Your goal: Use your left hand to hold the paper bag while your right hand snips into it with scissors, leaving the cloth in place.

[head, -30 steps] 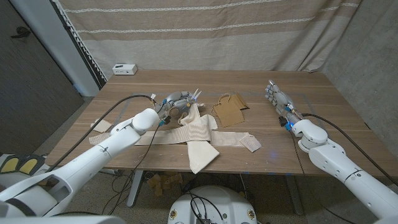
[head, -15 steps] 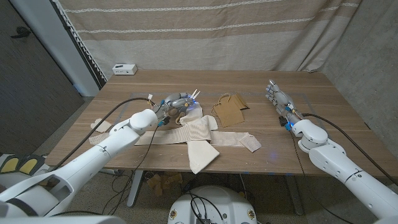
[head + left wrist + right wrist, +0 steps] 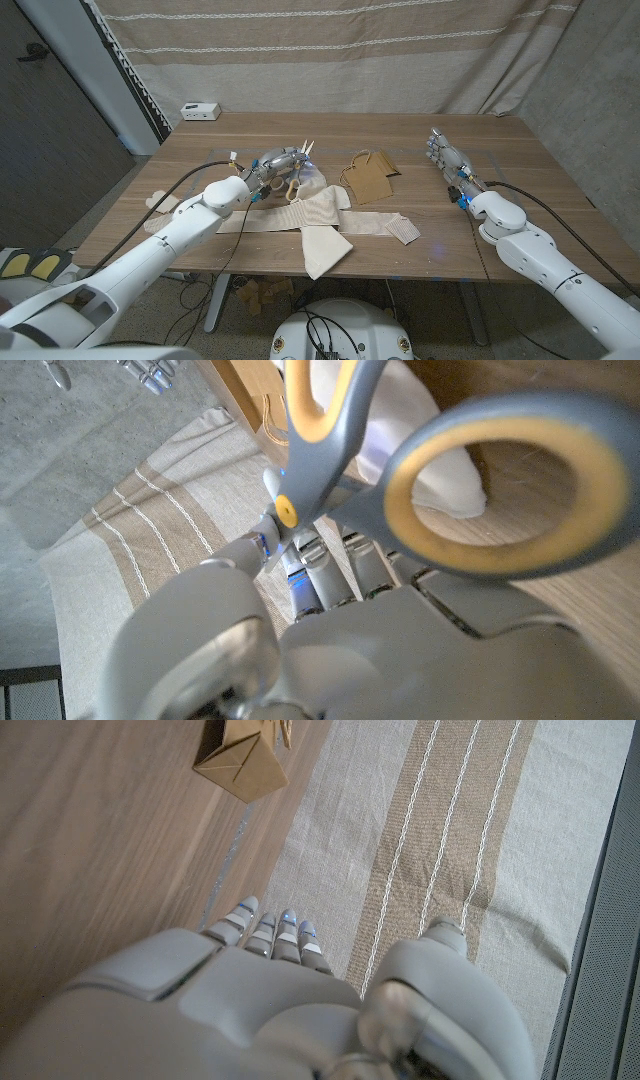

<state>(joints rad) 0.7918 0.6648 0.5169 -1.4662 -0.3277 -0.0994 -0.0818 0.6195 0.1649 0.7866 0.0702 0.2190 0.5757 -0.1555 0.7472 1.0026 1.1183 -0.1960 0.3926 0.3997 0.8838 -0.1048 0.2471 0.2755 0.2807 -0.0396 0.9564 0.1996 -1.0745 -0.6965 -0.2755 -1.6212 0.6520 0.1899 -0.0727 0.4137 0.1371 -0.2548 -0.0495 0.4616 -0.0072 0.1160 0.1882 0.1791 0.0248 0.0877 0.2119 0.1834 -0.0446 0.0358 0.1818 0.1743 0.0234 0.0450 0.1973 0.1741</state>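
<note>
1. Head view: the left hand (image 3: 272, 168) is gripping the scissors (image 3: 298, 170) above the cloth (image 3: 318, 222); the paper bag (image 3: 368, 177) is lying between both hands. The right hand (image 3: 448, 162) is holding nothing, fingers extended.
2. Left wrist view: the scissors (image 3: 430, 480) are sitting against the left hand's fingers (image 3: 325, 575).
3. Right wrist view: the paper bag (image 3: 243, 758) is lying well beyond the right hand's fingertips (image 3: 270, 925).

No readable text, label, brand, number or sign shows on anything in these views; every surface stays unmarked or too small.

From my seat the paper bag (image 3: 368, 178) sits mid-surface, cloth (image 3: 318, 222) in front of it, my left hand (image 3: 272, 170) with the scissors (image 3: 298, 170) just left, right hand (image 3: 447, 164) well right.
</note>
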